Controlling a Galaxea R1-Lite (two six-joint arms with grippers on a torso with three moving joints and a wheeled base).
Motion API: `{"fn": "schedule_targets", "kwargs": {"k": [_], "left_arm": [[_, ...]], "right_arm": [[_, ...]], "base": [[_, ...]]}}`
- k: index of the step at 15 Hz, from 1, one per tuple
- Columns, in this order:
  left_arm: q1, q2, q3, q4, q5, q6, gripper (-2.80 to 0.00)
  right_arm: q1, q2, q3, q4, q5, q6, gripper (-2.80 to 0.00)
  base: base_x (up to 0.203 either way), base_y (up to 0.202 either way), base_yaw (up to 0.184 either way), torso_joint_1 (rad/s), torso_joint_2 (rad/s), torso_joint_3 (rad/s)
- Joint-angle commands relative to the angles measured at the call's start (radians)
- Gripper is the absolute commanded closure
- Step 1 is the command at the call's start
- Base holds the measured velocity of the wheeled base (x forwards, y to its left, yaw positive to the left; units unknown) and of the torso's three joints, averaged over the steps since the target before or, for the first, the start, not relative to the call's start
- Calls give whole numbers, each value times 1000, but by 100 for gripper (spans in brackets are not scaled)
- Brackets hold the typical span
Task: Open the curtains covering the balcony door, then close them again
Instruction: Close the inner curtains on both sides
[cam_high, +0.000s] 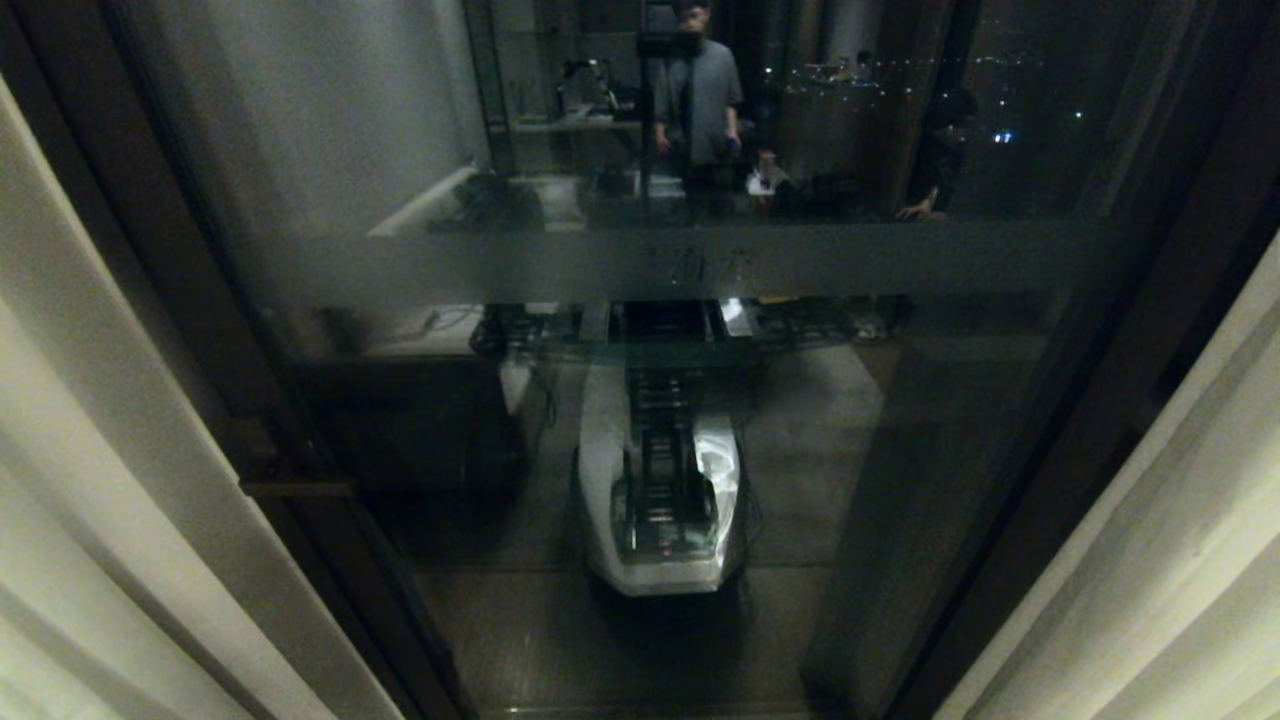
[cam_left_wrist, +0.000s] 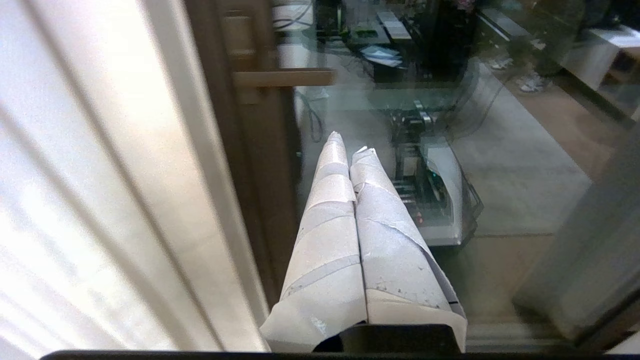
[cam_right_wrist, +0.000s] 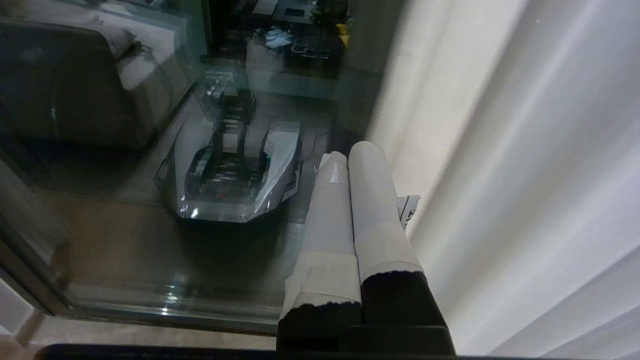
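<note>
The two cream curtains hang drawn apart, the left panel (cam_high: 90, 480) and the right panel (cam_high: 1180, 560) at the sides of the head view. Between them the balcony door (cam_high: 640, 400) shows its glass, a frosted band (cam_high: 680, 262) and a dark frame (cam_high: 290, 440) with a handle (cam_left_wrist: 282, 78). Neither arm appears in the head view. My left gripper (cam_left_wrist: 350, 145), taped white, is shut and empty beside the left panel (cam_left_wrist: 100, 200). In the right wrist view my right gripper (cam_right_wrist: 352, 152) is shut and empty next to the right panel (cam_right_wrist: 525, 200).
The glass mirrors the room: my own white base (cam_high: 660, 480), a standing person (cam_high: 700, 100), another person's hand (cam_high: 920, 210), and desks. The door's sill (cam_right_wrist: 150, 315) runs along the floor below the right gripper.
</note>
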Motion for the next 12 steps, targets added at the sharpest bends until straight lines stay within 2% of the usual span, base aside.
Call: {"fn": "schedule_targets", "kwargs": {"k": [1,12], "left_arm": [[0,0,0,0,0,0,0],[0,0,0,0,0,1,0]], "right_arm": [[0,0,0,0,0,0,0],[0,2,0,0,2,14,0]], "base": [[0,188,0,7,7,2],[0,183,0,3,3,1]]}}
